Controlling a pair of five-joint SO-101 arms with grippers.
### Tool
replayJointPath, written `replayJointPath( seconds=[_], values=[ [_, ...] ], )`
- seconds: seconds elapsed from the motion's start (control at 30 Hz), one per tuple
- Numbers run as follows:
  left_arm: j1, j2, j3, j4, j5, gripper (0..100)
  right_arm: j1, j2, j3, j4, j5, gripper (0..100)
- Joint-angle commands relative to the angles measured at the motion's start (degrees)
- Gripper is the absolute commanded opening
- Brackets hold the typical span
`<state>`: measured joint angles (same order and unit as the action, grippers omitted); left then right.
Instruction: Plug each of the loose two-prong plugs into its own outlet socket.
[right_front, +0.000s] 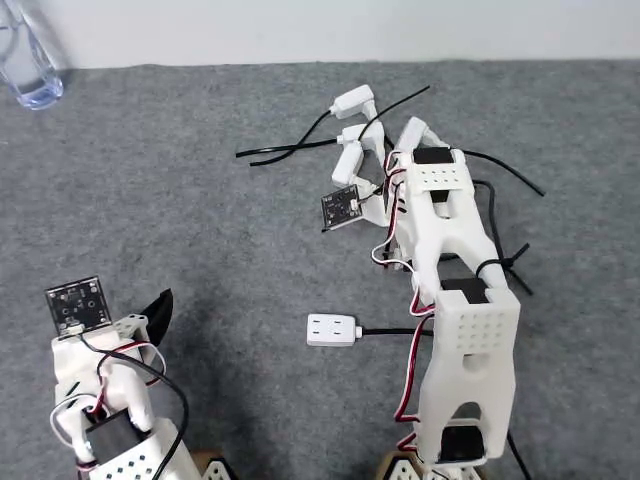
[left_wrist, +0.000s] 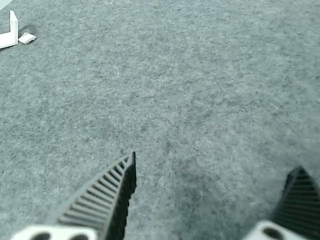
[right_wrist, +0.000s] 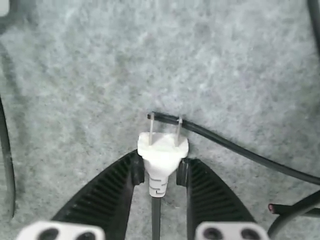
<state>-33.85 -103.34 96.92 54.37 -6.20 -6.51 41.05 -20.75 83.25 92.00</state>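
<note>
Carpet (left_wrist: 200, 75) runs under the left claw (left_wrist: 216, 167), which hangs released with fingers (left_wrist: 117, 192) spread at the near side of the table, parked out of the way, I'd say. Farther out the white socket strip (right_front: 332, 329) lies flat, well short of the right claw (right_wrist: 160, 166), clenched on a white plug (right_wrist: 161, 150) by its body so the prongs (right_wrist: 151, 131) stick out front, free to enter a slot — they touch a black cord (right_wrist: 240, 147). Beyond it, more plugs (right_front: 355, 100) lie in a tangle.
</note>
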Motion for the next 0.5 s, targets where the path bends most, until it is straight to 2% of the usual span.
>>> replayJointPath(
  seconds=[0.0, 0.17, 0.47],
  values=[
    [0.26, -0.26, -0.48, 0.18, -0.44, 43, -2.51, 0.13, -0.62, 0.92, -0.62, 11.5],
    [0.26, -0.26, -0.48, 0.18, -0.44, 43, -2.51, 0.13, -0.62, 0.66, -0.62, 23.8],
    [0.26, -0.26, -0.48, 0.18, -0.44, 43, -2.51, 0.31, -0.62, 0.57, -0.35, 21.2]
  ],
)
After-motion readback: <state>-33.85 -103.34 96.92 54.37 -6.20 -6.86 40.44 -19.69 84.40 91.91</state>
